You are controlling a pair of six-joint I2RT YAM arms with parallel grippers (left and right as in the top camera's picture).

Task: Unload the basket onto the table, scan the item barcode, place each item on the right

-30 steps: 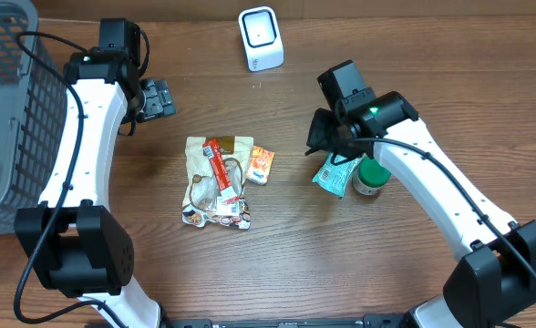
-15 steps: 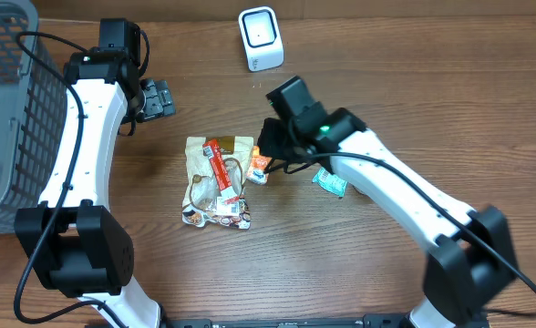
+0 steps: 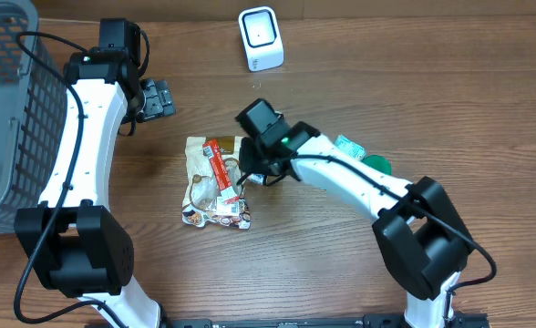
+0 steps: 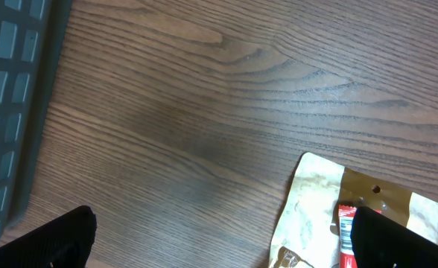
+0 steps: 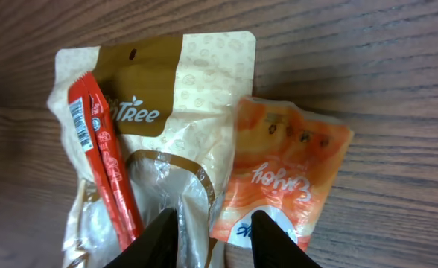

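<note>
Right end effector (image 5: 214, 223): my fingers apart, nothing visibly clamped, over the edge where pouch (image 5: 167, 112) touches orange packet (image 5: 282, 171), desk centre | pouch long axis top-to-bottom; red stick (image 5: 103, 167) lies along it, barcode at upper end | left end effector (image 3: 159, 97): wide open, beside basket (image 3: 13, 109), upper left

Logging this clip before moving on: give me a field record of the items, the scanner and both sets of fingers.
scanner: white scanner, far table edge, nothing held to it
centre items: beige pouch with red stick pack lying on it; orange packet against its edge
other items: green packet, green-lidded container, basket
left gripper: fingers wide apart, empty
right gripper: fingers apart, over the pouch-packet seam
scan: not yet done
</note>
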